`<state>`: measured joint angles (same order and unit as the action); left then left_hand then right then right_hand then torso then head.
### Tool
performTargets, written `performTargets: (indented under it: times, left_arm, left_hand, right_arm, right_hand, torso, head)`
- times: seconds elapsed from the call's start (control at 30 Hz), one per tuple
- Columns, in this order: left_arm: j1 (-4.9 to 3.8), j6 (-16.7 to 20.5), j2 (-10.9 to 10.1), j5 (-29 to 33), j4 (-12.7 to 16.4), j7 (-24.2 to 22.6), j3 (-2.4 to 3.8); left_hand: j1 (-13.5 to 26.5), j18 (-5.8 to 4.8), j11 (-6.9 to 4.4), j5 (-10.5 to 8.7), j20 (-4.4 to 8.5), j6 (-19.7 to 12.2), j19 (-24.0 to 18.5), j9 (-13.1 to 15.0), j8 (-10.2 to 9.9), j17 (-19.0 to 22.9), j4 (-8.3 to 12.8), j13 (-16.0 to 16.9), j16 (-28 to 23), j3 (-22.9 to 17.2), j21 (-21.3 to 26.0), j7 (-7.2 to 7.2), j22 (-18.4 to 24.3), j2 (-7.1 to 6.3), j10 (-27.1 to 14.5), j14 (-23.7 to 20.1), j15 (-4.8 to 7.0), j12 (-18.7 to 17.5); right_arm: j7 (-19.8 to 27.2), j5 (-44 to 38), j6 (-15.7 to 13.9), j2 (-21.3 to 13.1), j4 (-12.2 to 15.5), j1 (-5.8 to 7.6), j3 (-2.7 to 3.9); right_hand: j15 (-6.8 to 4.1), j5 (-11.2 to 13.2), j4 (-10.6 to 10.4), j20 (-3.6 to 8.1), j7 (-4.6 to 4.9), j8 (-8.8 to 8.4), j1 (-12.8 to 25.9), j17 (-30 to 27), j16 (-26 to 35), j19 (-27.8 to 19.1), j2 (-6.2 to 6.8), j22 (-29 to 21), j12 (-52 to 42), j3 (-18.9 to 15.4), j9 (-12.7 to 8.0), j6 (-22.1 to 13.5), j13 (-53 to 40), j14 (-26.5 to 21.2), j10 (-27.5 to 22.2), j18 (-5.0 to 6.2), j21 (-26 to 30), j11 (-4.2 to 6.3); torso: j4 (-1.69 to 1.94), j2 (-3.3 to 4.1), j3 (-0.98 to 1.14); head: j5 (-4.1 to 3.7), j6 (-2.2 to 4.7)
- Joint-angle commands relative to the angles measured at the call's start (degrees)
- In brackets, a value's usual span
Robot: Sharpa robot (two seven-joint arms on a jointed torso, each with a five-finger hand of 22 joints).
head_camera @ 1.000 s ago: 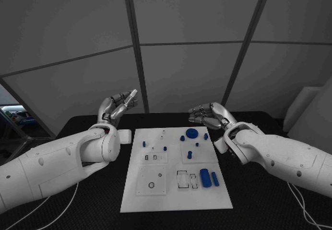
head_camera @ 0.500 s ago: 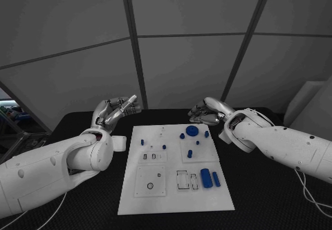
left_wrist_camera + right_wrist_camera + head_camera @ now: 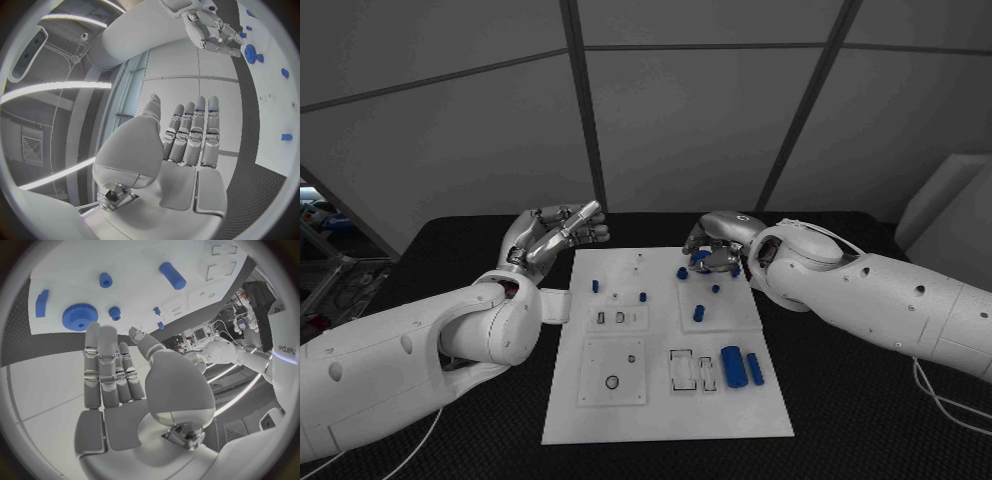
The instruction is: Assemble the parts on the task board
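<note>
White is the task board (image 3: 668, 400), flat on the black table (image 3: 877, 400). In the head view, the left hand (image 3: 557, 235) is up beside the board's far left corner, fingers apart, holding nothing. The right hand (image 3: 711, 250) hangs over the board's far edge, above a blue gear (image 3: 700, 257).

In the left wrist view, the left hand's fingers (image 3: 190, 135) are straight and empty.

In the right wrist view, the right hand's fingers (image 3: 109, 370) reach toward the gear (image 3: 79, 316), not touching it. A blue cylinder (image 3: 172, 275) lies further along the board.
</note>
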<state>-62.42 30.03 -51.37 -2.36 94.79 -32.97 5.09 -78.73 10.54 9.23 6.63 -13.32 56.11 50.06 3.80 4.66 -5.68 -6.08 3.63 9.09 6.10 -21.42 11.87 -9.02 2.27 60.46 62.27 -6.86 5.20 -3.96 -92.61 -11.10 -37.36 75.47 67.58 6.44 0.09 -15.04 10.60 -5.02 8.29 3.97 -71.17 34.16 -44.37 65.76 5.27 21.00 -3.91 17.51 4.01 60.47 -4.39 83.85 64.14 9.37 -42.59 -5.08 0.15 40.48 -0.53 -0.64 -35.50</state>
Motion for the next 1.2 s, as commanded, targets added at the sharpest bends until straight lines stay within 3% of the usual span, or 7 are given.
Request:
performTargets:
  times: [0.03, 0.33, 0.7, 1.2]
  left_arm:
    - [-0.08, -1.0, -0.1, -0.7, 0.2, 0.2, 0.06]
    - [-0.07, -0.9, -0.2, -0.3, 0.6, 0.1, 0.06]
    - [-0.06, -1.0, -0.4, -0.2, 1.1, 0.2, 0.07]
    - [-0.07, -1.2, -0.4, -0.2, 1.0, 0.6, 0.07]
  left_hand:
    - [0.7, -0.03, 0.12, -0.24, -0.01, 0.2, 0.6, -0.1, -0.4, 0.0, 0.0, 0.1, -0.3, 0.3, -0.3, 0.13, 0.0, 0.11, 0.1, 0.0, -0.14, -0.4]
    - [0.8, -0.06, 0.23, -0.23, -0.02, 0.0, 0.8, -0.1, -0.6, 0.0, 0.1, 0.0, -0.7, 0.5, -0.3, 0.20, 0.0, 0.13, -0.2, -0.1, -0.22, -0.8]
    - [0.8, -0.07, 0.28, -0.22, -0.04, 0.0, 0.8, -0.1, -0.7, 0.0, 0.1, 0.0, -0.9, 0.5, -0.4, 0.24, 0.0, 0.19, -0.4, -0.2, -0.26, -1.0]
    - [0.8, -0.08, 0.32, -0.21, -0.05, 0.0, 0.8, -0.1, -0.8, 0.0, 0.2, 0.0, -1.1, 0.5, -0.4, 0.27, 0.0, 0.26, -0.5, -0.3, -0.30, -1.1]
  right_arm:
    - [-3.0, -5.4, 3.6, 0.5, -0.1, 0.16, 0.04]
    - [-3.6, -6.6, 5.1, 1.7, -1.0, 0.18, 0.03]
    - [-3.9, -7.2, 5.6, 2.5, -1.9, 0.19, 0.01]
    - [-3.6, -6.8, 5.2, 3.4, -2.9, 0.20, 0.01]
  right_hand:
    - [0.18, 0.4, -0.7, -0.16, -0.14, -0.20, -0.4, 5.4, -5.3, -0.3, 0.47, 1.0, 0.0, 0.0, -0.1, -0.7, -0.1, 1.7, -1.0, 1.11, -1.5, -0.08]
    - [0.26, 0.6, -2.0, -0.41, -0.20, -0.15, -1.3, 16.3, -15.9, -0.6, 0.72, 3.1, -0.1, 0.1, 0.0, -1.4, -0.4, 1.8, -2.0, 1.12, -4.9, -0.28]
    - [0.34, 0.7, -2.8, -0.56, -0.19, -0.13, -1.9, 22.6, -22.0, -1.0, 0.65, 5.1, -0.2, 1.0, 0.0, -1.5, -0.6, 2.0, -1.8, 1.11, -7.7, -0.33]
    - [0.20, 0.5, -4.0, -0.55, 0.02, -0.06, -1.9, 28.7, -27.8, 0.7, 0.11, 12.7, -0.5, 4.0, 0.1, -1.1, -0.7, 2.4, 0.6, 0.19, -14.2, -0.06]
  torso:
    - [0.13, 0.83, -0.16]
    - [0.41, 1.56, -0.33]
    - [0.55, 1.85, -0.36]
    - [0.63, 2.13, -0.37]
  head:
    - [-0.19, 0.11]
    - [-0.35, 0.42]
    - [-0.21, 0.28]
    - [0.06, 0.00]
